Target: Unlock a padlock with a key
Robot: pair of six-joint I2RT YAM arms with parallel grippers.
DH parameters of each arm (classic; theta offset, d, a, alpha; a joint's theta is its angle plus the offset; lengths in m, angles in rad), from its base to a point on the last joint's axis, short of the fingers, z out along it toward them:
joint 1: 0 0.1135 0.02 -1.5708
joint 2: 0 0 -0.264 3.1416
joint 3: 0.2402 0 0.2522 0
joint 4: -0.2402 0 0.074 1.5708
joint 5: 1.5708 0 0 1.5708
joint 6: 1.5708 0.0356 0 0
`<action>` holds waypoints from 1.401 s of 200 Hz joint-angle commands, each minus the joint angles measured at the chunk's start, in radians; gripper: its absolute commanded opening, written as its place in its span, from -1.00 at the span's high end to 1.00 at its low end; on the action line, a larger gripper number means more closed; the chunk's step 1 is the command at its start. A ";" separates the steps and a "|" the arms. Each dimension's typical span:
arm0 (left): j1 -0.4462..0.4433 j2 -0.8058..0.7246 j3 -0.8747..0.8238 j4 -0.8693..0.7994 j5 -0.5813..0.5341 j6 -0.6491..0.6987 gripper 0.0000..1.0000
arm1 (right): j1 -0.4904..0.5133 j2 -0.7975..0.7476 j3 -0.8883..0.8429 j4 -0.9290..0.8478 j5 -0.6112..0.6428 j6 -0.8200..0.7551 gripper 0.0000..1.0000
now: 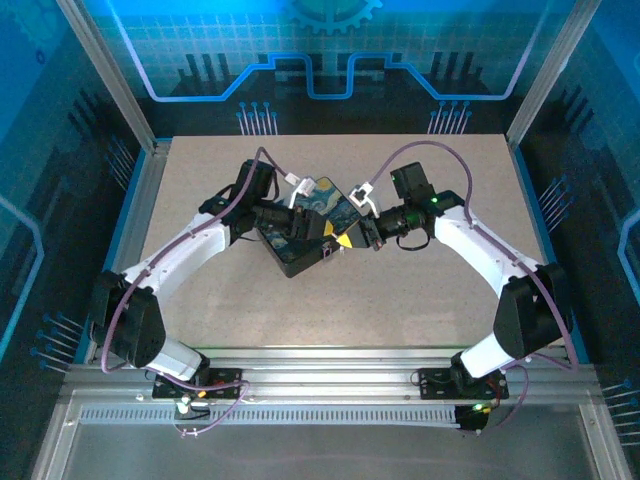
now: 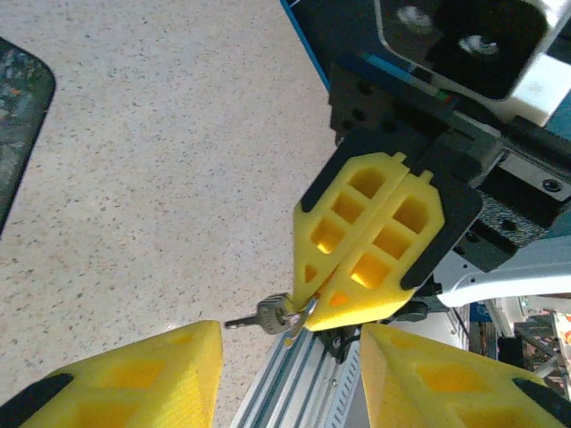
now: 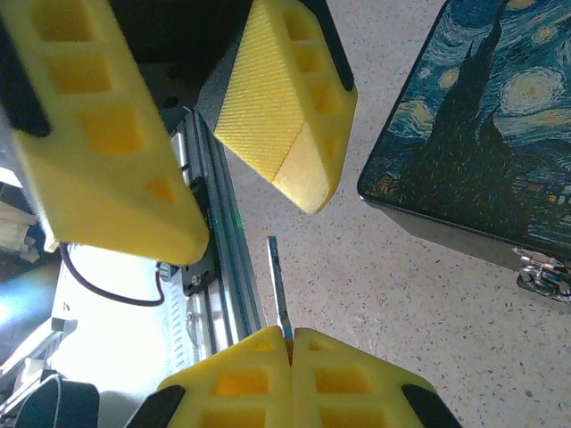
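My right gripper (image 3: 290,334) is shut on the key (image 3: 277,276), whose thin blade sticks out edge-on past the fingertips. In the left wrist view the key (image 2: 268,316) is small and silvery, with a ring at its head, pinched at the tip of the shut right gripper (image 2: 308,312). My left gripper (image 2: 290,357) is open on either side of the key, touching nothing. Its two yellow fingers (image 3: 294,116) stand wide apart in the right wrist view. Both grippers meet over the table's middle (image 1: 335,238). The padlock hangs at the box's latch.
A black box with a swirling blue-and-yellow painted lid (image 1: 325,198) lies right under the two wrists. Its silver latch (image 3: 540,272) faces the right gripper. An aluminium rail (image 2: 277,383) runs along the table's near edge below the grippers. Speckled tabletop (image 1: 430,280) lies around the box.
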 commanded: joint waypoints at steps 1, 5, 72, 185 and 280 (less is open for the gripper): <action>0.010 -0.034 0.034 -0.064 0.016 0.056 0.12 | 0.019 0.015 0.034 -0.052 0.012 -0.038 1.00; 0.009 -0.032 0.034 -0.065 0.019 0.056 0.14 | 0.021 0.016 0.037 -0.051 0.010 -0.038 1.00; -0.007 -0.036 0.025 -0.070 0.062 0.076 0.32 | 0.038 0.034 0.071 -0.054 -0.024 -0.046 1.00; -0.046 0.004 0.024 -0.016 0.071 0.058 1.00 | 0.041 0.051 0.076 -0.053 -0.039 -0.043 1.00; -0.026 -0.008 -0.079 0.295 0.009 -0.146 1.00 | -0.129 -0.073 -0.146 0.458 -0.176 0.397 0.11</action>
